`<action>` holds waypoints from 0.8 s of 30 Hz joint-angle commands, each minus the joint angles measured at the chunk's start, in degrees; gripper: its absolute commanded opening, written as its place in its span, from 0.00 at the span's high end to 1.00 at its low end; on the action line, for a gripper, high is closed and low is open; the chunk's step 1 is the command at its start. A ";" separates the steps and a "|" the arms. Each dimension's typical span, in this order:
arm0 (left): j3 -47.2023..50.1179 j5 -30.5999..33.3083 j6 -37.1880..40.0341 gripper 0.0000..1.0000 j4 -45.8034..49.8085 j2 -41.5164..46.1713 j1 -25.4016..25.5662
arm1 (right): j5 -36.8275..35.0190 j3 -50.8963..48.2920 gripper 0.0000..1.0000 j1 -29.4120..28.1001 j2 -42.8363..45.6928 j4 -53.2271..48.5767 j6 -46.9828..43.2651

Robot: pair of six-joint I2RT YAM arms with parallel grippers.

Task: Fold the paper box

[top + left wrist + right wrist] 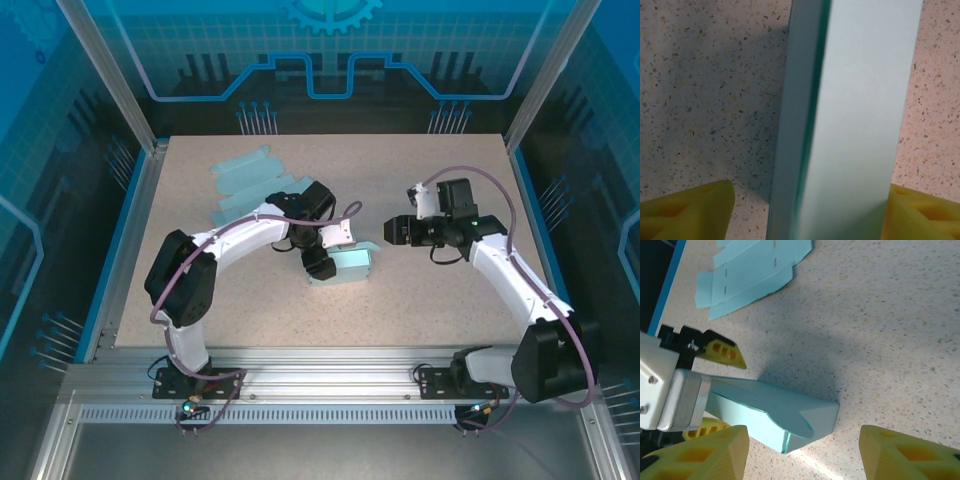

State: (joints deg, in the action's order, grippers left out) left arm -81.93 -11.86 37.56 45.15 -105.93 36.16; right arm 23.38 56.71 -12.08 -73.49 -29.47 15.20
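- Two arms reached over the worktop (440, 300) from its near edge.
- Right gripper (388, 230) had its jaws spread on nothing, near the right end of the paper box (352, 266).
- Left gripper (322, 258) straddled that box mid-worktop, jaws spread, one finger clear of it.
- Flat pale-blue blanks (250, 185) lay overlapping at the far left.

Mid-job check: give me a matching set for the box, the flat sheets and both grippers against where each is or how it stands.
1 box
2 sheets
3 left gripper
4 right gripper

A open, astride the box
B lying flat, far left of the table
C open, right of the box, apart from it
D middle of the table

Pairs: 1-D, 2-B, 3-A, 4-C
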 commanded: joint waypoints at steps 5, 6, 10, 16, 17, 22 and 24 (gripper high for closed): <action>2.51 -0.01 -0.79 0.12 -2.15 4.23 -0.39 | -2.01 3.23 0.39 -4.97 -3.67 -1.46 -5.65; 3.22 0.02 -1.01 0.10 -2.70 5.13 -0.38 | -2.47 3.39 0.39 -5.53 -3.76 -1.79 -6.06; 6.41 0.86 -2.05 0.08 -5.65 8.37 -0.43 | -4.23 3.93 0.38 -7.26 -4.18 -3.19 -8.01; 10.04 4.05 -4.35 0.14 -8.24 9.61 -0.98 | -6.42 4.56 0.38 -8.86 -6.27 -4.29 -9.21; 10.48 4.29 -4.59 0.16 -8.40 9.52 -1.01 | -6.42 4.72 0.38 -9.12 -6.63 -4.37 -9.35; 12.24 5.35 -5.91 0.23 -9.62 9.51 -1.01 | -7.17 5.58 0.43 -10.58 -7.84 -5.04 -9.63; 12.44 5.47 -6.18 0.27 -10.08 9.60 -1.00 | -7.29 5.96 0.51 -10.99 -8.16 -5.39 -9.58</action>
State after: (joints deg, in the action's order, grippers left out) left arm -70.30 -7.22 32.86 36.64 -97.27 35.44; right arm 16.64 60.40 -22.06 -81.03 -33.21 6.61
